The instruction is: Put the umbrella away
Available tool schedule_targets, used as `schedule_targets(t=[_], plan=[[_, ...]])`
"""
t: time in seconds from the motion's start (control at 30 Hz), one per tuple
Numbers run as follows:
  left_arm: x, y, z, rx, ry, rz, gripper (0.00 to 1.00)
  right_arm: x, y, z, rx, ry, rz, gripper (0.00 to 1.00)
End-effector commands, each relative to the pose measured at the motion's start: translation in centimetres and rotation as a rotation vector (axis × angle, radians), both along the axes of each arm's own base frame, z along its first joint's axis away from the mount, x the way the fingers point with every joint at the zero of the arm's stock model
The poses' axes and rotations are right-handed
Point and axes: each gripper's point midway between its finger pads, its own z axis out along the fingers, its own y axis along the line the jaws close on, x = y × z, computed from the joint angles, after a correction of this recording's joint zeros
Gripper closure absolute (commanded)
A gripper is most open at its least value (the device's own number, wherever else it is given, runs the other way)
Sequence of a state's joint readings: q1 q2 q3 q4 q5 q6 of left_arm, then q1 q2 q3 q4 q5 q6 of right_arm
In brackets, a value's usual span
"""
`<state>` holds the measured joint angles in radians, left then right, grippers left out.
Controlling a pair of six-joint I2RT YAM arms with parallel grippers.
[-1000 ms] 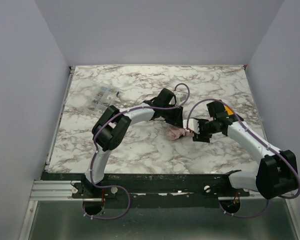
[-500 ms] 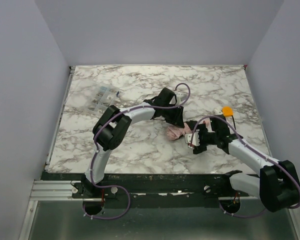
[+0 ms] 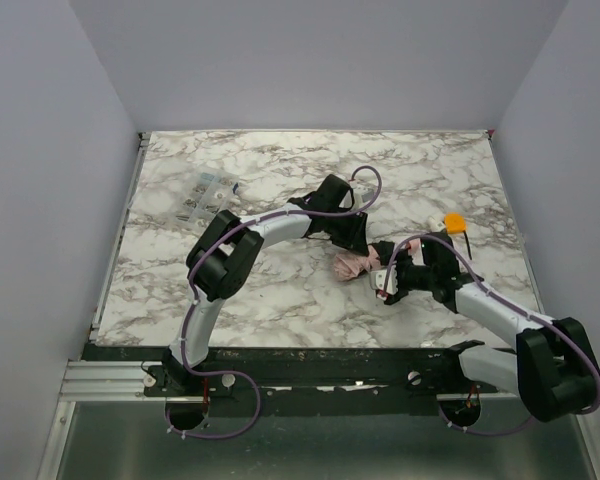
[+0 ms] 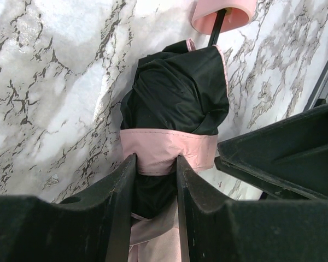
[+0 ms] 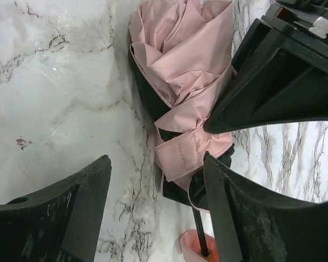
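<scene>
Umbrella (image 3: 352, 264) lay folded on the marble table (image 3: 280, 165) near its middle, its pink handle (image 4: 224, 12) on a thin dark shaft (image 4: 215, 28) at the end away from my left gripper (image 4: 154, 164). I noted that claw closed narrowly on the umbrella's bundle at the pink strap (image 4: 169, 148), with both fingers pressed against it. My right gripper (image 5: 153, 164) stood wide beside the pink fabric, one finger touching or just beside it, I could not tell which, while a small orange object (image 3: 454, 220) sat well apart to the right.
</scene>
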<state>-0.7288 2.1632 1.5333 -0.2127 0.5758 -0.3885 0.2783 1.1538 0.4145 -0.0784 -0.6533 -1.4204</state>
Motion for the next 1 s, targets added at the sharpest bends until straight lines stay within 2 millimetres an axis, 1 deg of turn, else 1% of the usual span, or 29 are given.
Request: schedule_targets(t=[0.0,0.17,0.4,0.53,0.73,0.97], plan=[[-4.0,5.0,-10.2,0.325,0.135,-0.009,0.71,0.6,0.4,-0.1,0.027,-0.077,0.02,0.3],[-4.0,4.8,-10.1,0.319,0.141,-0.013,0.71,1.3,0.2,-0.1,0.038,-0.147,-0.003,0.32],[-3.9,4.7,-10.0,0.315,0.143,-0.017,0.71,1.4,0.1,-0.6,0.041,-0.201,-0.003,0.44],[-4.0,4.7,-10.0,0.316,0.144,-0.018,0.7,1.3,0.2,-0.7,0.048,-0.22,-0.001,0.48],[-3.9,4.6,-9.9,0.313,0.144,-0.021,0.7,1.6,0.1,-0.1,0.068,-0.277,-0.015,0.53],[-3.9,4.6,-9.9,0.312,0.144,-0.023,0.7,1.7,0.2,0.3,0.085,-0.292,-0.02,0.59]])
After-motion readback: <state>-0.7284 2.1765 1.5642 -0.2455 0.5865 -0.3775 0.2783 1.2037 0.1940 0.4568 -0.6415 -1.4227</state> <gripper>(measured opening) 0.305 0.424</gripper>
